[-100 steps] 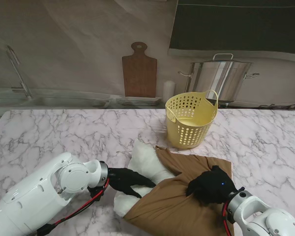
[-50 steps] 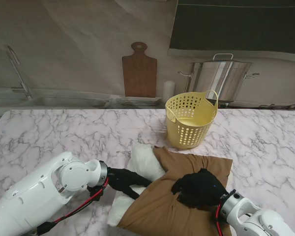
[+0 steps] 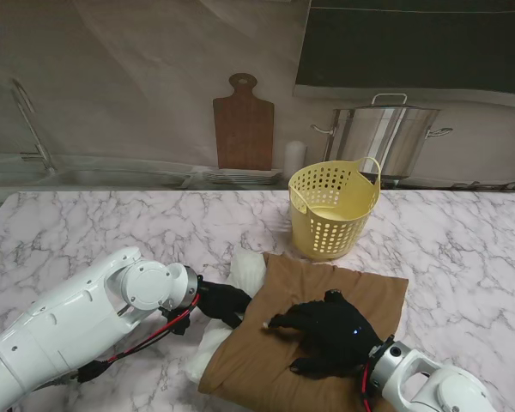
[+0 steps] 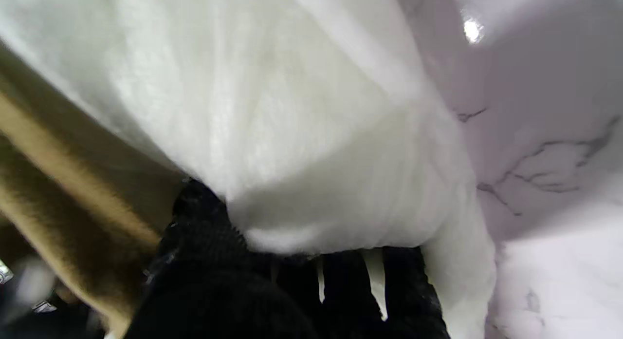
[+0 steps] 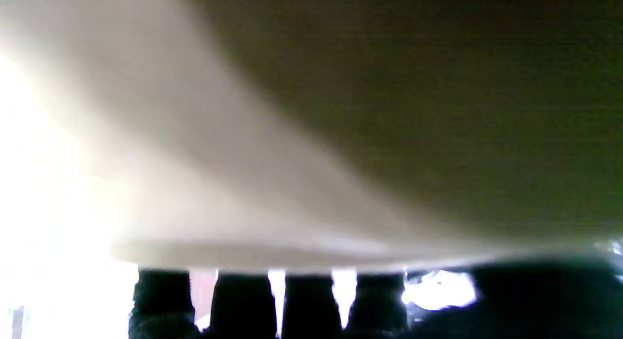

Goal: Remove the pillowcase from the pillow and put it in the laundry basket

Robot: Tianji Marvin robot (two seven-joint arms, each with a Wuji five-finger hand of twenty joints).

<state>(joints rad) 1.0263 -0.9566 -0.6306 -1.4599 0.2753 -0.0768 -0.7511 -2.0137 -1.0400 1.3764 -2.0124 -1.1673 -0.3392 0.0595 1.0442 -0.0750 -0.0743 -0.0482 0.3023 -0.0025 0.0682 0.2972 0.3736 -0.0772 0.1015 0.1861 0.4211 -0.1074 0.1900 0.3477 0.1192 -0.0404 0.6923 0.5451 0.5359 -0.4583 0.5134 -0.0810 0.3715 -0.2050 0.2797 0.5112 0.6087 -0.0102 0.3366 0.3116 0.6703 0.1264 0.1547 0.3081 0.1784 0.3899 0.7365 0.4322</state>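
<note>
A white pillow (image 3: 245,269) lies on the marble table, mostly inside a brown pillowcase (image 3: 352,287); only its left end sticks out. My left hand (image 3: 222,300), in a black glove, is closed on that bare end at the pillowcase's opening. The left wrist view shows the fingers (image 4: 350,290) against the pillow (image 4: 302,110) and the thumb by the brown cloth (image 4: 58,173). My right hand (image 3: 326,330) rests flat on top of the pillowcase with its fingers spread, holding nothing. In the right wrist view the cloth (image 5: 438,110) fills the frame over the fingers (image 5: 243,300).
A yellow perforated laundry basket (image 3: 333,210) stands just beyond the pillow, to the right of centre. Against the back wall are a steel stockpot (image 3: 386,137), a wooden cutting board (image 3: 243,124) and a white cylinder (image 3: 295,157). A sink faucet (image 3: 30,124) is at the far left.
My right hand went from a fist on the cloth to flat with spread fingers, shifting left. The left hand stayed by the opening. Less white pillow shows now.
</note>
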